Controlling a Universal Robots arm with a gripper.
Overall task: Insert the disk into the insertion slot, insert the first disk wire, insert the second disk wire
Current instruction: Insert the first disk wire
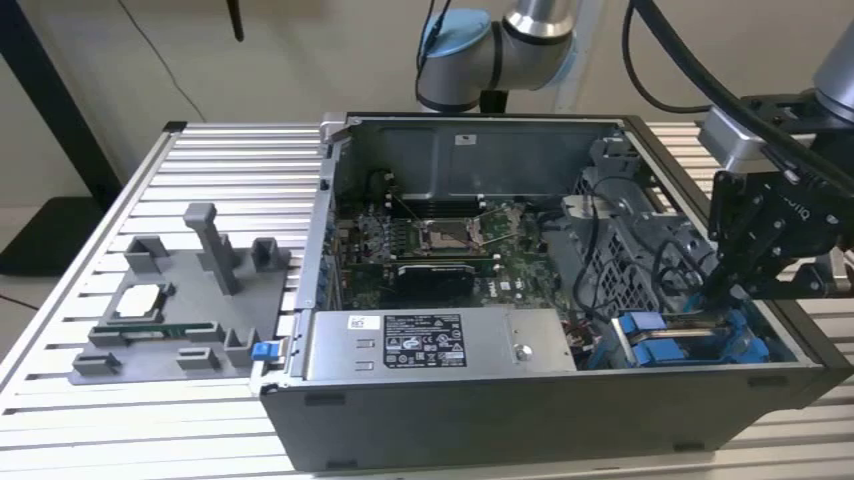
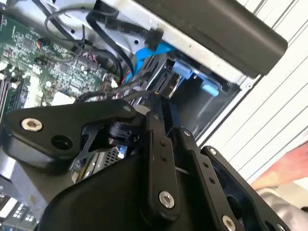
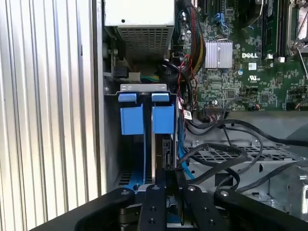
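- The disk [image 3: 167, 147] stands on edge inside the insertion slot [image 3: 143, 87], in the case corner beside the power supply [image 1: 427, 345]. In the first wrist view its dark connector edge faces the camera.
- Its blue carrier [image 3: 162, 118] sits just beside a second blue carrier [image 3: 131, 118], which is closer to the case wall. Both tabs are level at the mouth of the bay.
- The gripper [image 3: 171, 174] is lowered into the case right at the disk's connector edge. Its fingers [image 2: 155, 120] are drawn close together, and I cannot tell whether anything is pinched between them.
- In the second wrist view a black wire [image 2: 122, 62] runs past the fingertips towards the disk. A blue flat cable [image 2: 144, 52] lies just beyond it.
- More black cables [image 3: 226, 154] loop over the perforated grey metal next to the bay.
- The green motherboard [image 1: 441, 235] fills the middle of the open computer case [image 1: 534, 420].
- The case lies on a slatted metal table [image 1: 227, 160]. In the exterior view a grey parts tray [image 1: 187, 290] sits on that table, on the exterior view's left of the case.
- The arm [image 1: 494, 40] rises behind the case.
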